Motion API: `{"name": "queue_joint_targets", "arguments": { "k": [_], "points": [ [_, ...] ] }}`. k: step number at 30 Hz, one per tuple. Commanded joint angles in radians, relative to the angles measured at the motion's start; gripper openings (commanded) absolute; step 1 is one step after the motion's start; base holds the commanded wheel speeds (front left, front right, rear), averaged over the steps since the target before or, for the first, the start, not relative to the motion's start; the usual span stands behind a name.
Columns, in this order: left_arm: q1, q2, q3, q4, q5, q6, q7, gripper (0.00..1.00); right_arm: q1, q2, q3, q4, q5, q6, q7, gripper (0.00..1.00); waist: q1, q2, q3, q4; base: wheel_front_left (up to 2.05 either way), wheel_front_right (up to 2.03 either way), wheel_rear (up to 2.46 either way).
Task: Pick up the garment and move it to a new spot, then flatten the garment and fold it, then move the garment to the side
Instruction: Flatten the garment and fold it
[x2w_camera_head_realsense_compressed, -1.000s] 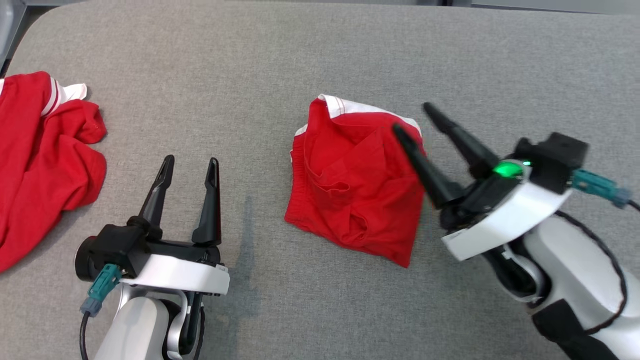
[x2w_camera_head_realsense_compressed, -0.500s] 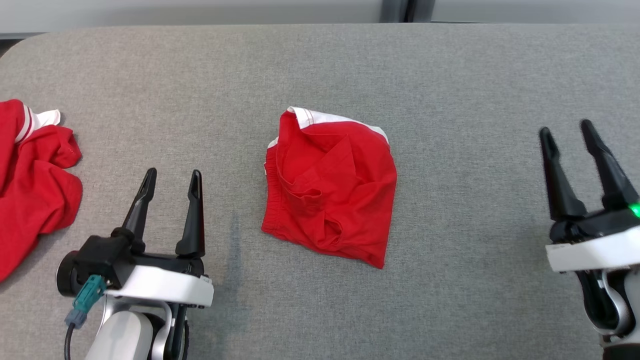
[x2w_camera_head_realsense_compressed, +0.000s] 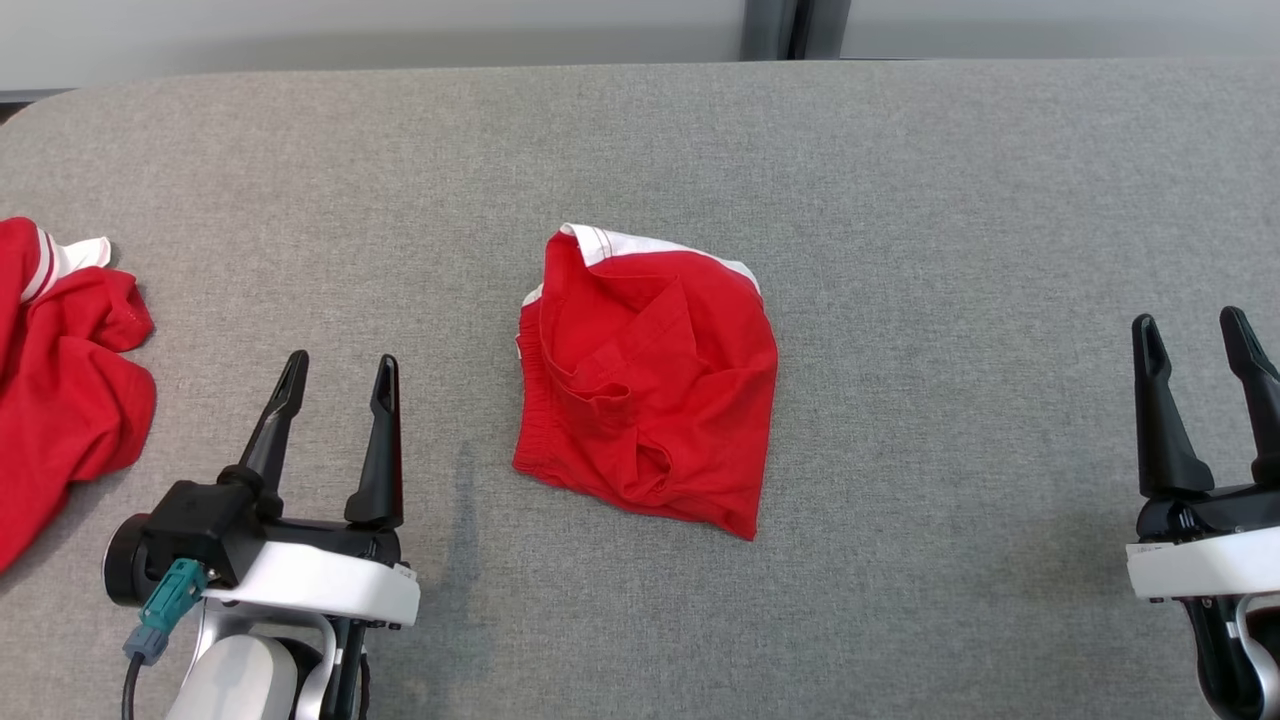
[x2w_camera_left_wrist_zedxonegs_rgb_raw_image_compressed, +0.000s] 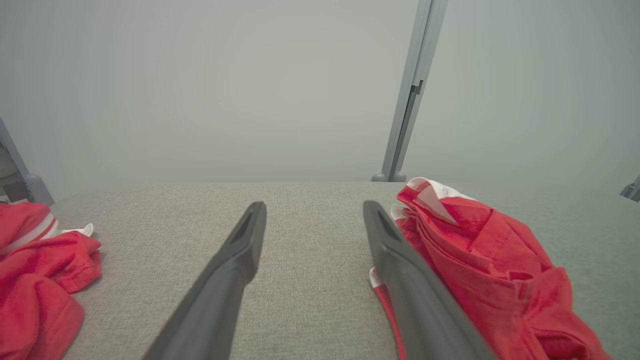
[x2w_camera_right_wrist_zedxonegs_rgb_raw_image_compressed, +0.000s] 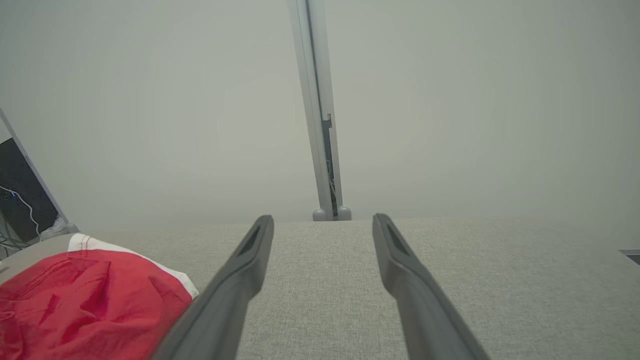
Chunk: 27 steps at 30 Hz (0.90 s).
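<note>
I'm watching the red garment (x2w_camera_head_realsense_compressed: 650, 385) lying folded in a compact bundle mid-counter (x2w_camera_head_realsense_compressed: 900, 180), white trim at its far edge. My right pincer (x2w_camera_head_realsense_compressed: 1187, 318), which was reaching over the bundle's right edge a second ago, is now sitting well apart at the lower right, fingers spread and empty. I'm reading that as the arm pulling back, with nothing released. The left pincer (x2w_camera_head_realsense_compressed: 342, 358) is waiting near the bundle, also spread, and a second red garment (x2w_camera_head_realsense_compressed: 60, 400) is lying at the far left.

My right gripper (x2w_camera_right_wrist_zedxonegs_rgb_raw_image_compressed: 322, 220), jaws wide apart over the grey table (x2w_camera_right_wrist_zedxonegs_rgb_raw_image_compressed: 320, 300); red garment (x2w_camera_right_wrist_zedxonegs_rgb_raw_image_compressed: 85, 300) at lower left, pale post (x2w_camera_right_wrist_zedxonegs_rgb_raw_image_compressed: 320, 125) beyond.
</note>
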Motion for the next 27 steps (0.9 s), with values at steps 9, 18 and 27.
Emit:
{"name": "queue_joint_targets", "arguments": {
  "k": [9,18,27],
  "points": [
    [0.005,0.006,-0.004,-0.014,-0.008,0.013,0.0,1.0,0.01,0.01,-0.021,-0.026,-0.037,0.0,0.028,1.0,0.0001,0.0,0.006,0.007,0.0,0.0,0.0],
    [-0.03,-0.005,-0.014,-0.015,-0.009,0.013,-0.009,1.0,-0.045,-0.003,0.025,-0.011,-0.034,0.0,0.06,0.0,0.0001,0.0,0.037,0.044,0.0,0.0,0.0],
    [-0.052,-0.018,-0.021,0.001,-0.016,0.006,-0.026,1.0,-0.154,-0.01,0.214,0.062,-0.007,0.0,0.081,0.0,0.0001,0.0,0.066,0.093,0.0,0.0,0.0]
  ]
}}
